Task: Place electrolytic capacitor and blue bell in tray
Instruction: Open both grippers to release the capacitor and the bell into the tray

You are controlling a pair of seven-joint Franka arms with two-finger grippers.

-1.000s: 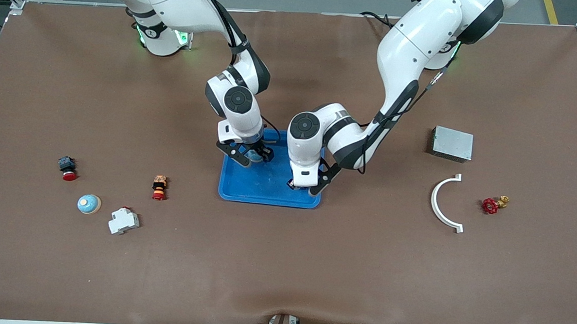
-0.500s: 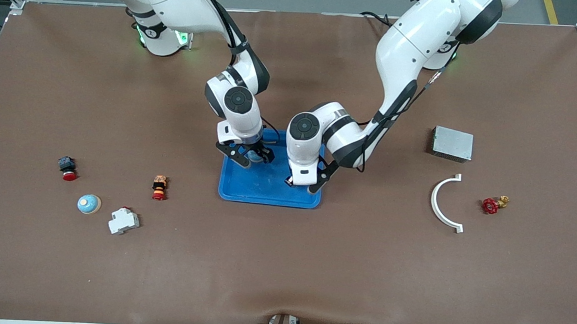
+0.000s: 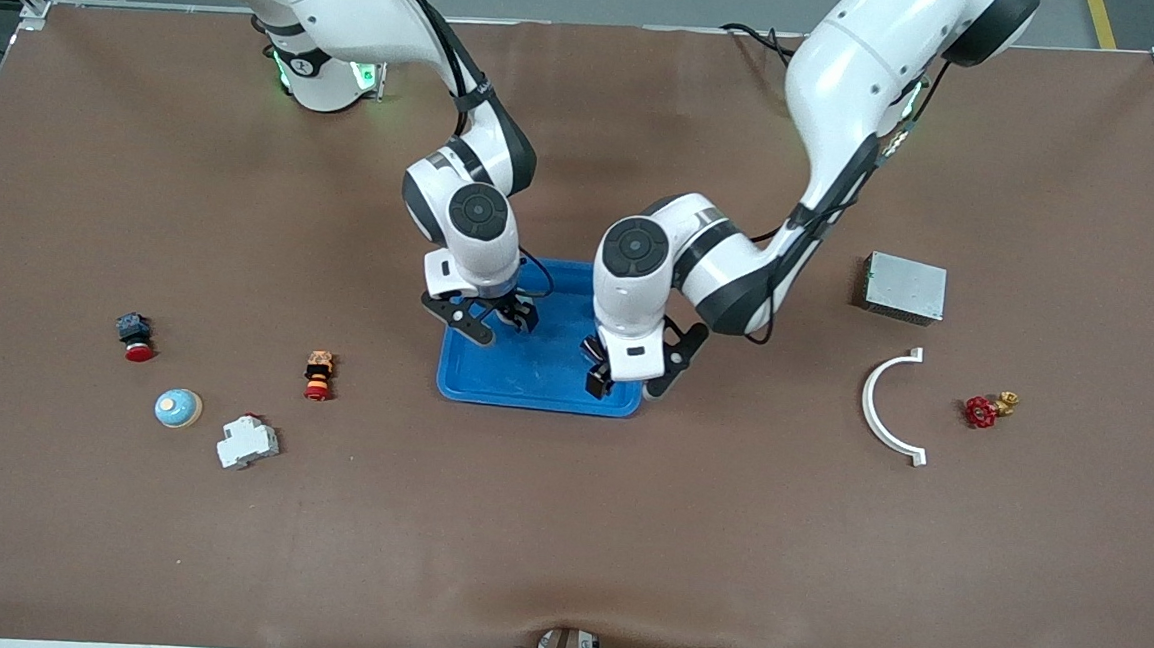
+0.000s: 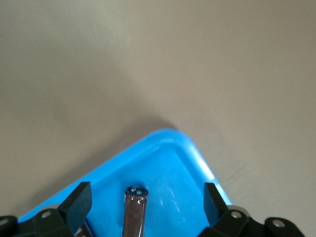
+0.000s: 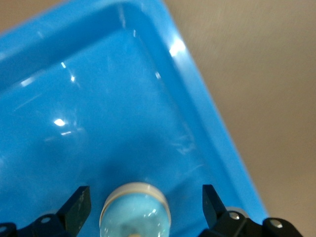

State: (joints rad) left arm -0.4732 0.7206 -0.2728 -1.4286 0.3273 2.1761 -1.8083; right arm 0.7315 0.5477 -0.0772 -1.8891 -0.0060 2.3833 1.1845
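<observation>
Grey metal box (image 3: 905,287) beside white arc (image 3: 888,405)

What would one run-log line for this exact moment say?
left gripper: open over tray | electrolytic capacitor: in tray | right gripper: open over tray | blue bell: in tray

Both arms crowding the tray (image 3: 508,385); open table (image 3: 565,524) all around.

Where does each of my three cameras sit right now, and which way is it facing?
Front view: high across the table, facing both bases; shows both arms over the tray.
Left wrist view: on the left arm, looking down past the open left gripper at the electrolytic capacitor in the tray.
Right wrist view: on the right arm, looking down past the open right gripper at the blue bell.
All three share the tray.
</observation>
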